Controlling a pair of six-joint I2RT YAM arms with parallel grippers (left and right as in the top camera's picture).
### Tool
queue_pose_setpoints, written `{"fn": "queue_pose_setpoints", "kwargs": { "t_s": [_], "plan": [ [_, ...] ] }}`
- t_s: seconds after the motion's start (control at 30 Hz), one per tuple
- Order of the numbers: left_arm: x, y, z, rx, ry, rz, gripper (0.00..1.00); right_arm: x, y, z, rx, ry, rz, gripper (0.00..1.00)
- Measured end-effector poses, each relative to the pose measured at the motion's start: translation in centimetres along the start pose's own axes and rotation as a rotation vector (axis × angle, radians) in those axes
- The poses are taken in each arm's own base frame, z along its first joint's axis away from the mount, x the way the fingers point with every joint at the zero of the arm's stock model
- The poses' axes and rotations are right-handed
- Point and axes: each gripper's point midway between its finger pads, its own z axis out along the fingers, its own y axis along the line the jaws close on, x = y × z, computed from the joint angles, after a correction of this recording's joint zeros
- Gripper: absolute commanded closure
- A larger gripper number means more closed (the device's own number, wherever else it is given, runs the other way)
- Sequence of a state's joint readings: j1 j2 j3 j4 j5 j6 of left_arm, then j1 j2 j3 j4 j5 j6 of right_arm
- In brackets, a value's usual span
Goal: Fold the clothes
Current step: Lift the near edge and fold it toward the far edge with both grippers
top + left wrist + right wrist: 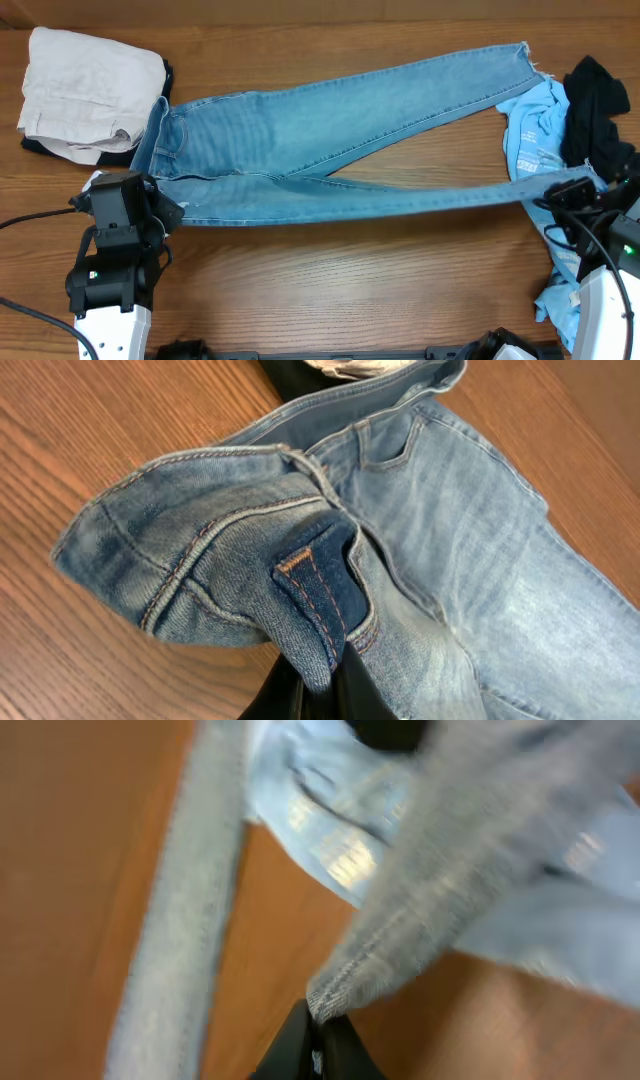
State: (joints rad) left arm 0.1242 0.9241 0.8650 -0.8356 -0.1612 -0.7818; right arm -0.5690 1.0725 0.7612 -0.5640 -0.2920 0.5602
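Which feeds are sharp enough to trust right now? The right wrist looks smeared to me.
Overhead: sharp, evenly lit, the jeans clear end to end. Left wrist: crisp, waistband stitching readable, the left gripper dark at the bottom edge. Right wrist: heavy motion blur; the jeans and cyan T-shirt are smeared, no fine detail.

Light blue washed jeans (262, 135), partly held up by both grippers, waist at left, long legs splayed rightward in a narrow V. Upper leg ending in a frayed hem at far right. Near waist corner bunched up, orange stitching showing.
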Motion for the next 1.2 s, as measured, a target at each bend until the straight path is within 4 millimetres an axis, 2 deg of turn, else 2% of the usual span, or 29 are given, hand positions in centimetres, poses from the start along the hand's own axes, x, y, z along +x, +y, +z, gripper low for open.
{"fn": "queue_pose_setpoints", "kwargs": {
  "t_s": [0.07, 0.17, 0.33, 0.47, 0.6, 0.73, 1.0, 1.2],
  "plan": [
    [-0.3, -0.4, 0.2, 0.01, -0.007, -0.003, 0.96, -1.5, 2.2, 0.5, -0.098, -0.043, -0.039, 0.96],
    [-0.9, -1.4, 1.6, 0.022, -0.017, -0.004, 0.96, -2.0, 3.5, 2.2, -0.154, -0.041, -0.065, 0.96],
    [-2.5, -3.5, 5.3, 0.031, -0.058, -0.01, 0.96, -1.2, 5.6, 7.8, -0.178, 0.029, -0.109, 0.96],
    [-3.7, -5.0, 7.7, 0.059, -0.096, -0.018, 0.96, -3.2, 10.7, 10.5, -0.227, 0.04, -0.163, 0.96],
    [-4.7, -6.6, 9.5, 0.102, -0.131, -0.028, 0.96, -4.7, 14.1, 12.8, -0.276, 0.051, -0.19, 0.96],
    [-4.6, -7.4, 11.5, 0.113, -0.132, -0.024, 0.96, -4.5, 14.4, 15.9, -0.266, 0.082, -0.192, 0.96],
    [-5.6, -8.9, 13.4, 0.164, -0.182, -0.037, 0.96, -5.1, 15.9, 17.1, -0.301, 0.021, -0.224, 0.96],
    [-5.6, -9.4, 15.3, 0.174, -0.2, -0.039, 0.96, -4.3, 16.8, 20.4, -0.303, -0.022, -0.255, 0.96]
  ]
}}
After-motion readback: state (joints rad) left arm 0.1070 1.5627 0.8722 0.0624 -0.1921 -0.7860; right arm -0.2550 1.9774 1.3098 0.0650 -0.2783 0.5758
